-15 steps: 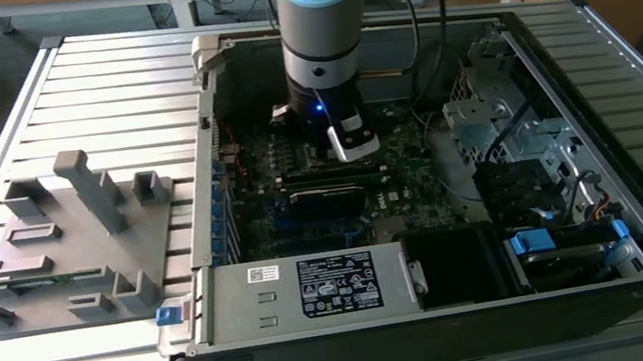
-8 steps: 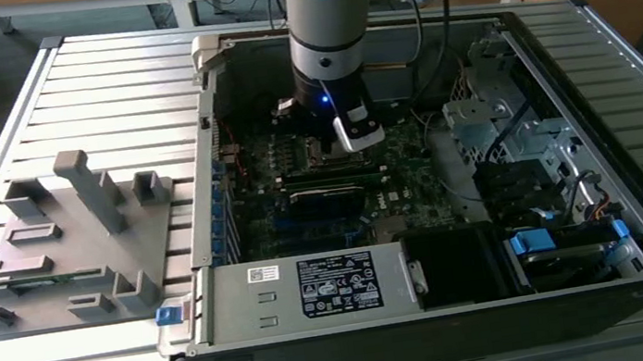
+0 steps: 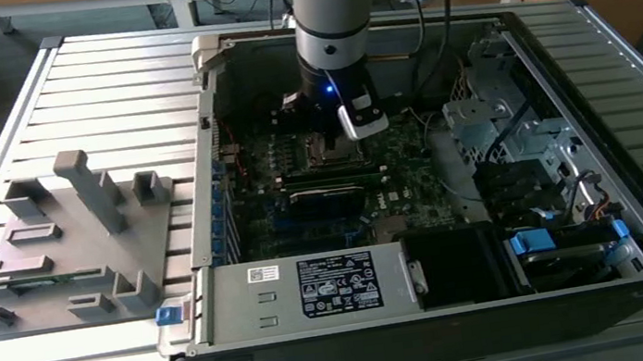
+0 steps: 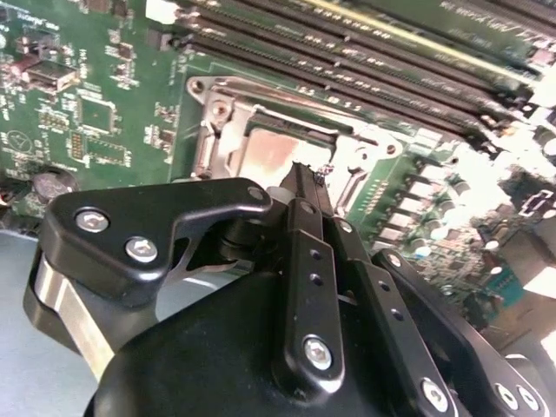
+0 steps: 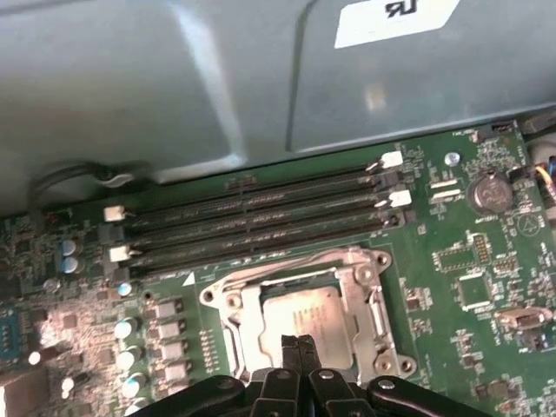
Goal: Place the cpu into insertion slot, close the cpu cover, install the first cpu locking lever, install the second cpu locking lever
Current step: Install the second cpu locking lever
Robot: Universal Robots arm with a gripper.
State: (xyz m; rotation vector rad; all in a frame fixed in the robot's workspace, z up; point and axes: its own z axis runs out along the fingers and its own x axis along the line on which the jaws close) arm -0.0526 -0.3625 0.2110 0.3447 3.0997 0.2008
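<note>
The arm stands down inside the open black computer case [image 3: 440,323], which lies on its side on the slatted grey metal desk [image 3: 98,89], so the green motherboard [image 3: 302,220] faces up where the arm can reach it from above. Its black two-fingered hand [image 5: 299,344] has its fingertips pressed together with nothing between them, poised just over the insertion slot [image 5: 300,313], a small square socket with a silvery rim.

The cpu [image 5: 306,314], a thin square chip with a pale silvery-grey face, already sits in that socket, and the cpu cover [image 5: 236,320], a thin silvery frame with a window through its middle, looks to be lying down over it, the chip showing through the window. With the fingers shut to a narrow point, the hand seems set for pushing or hooking rather than gripping. The long black memory slots [image 5: 252,217] run just beside the socket. On the desk beside the case stands a grey moulded parts fixture [image 3: 68,242].
</note>
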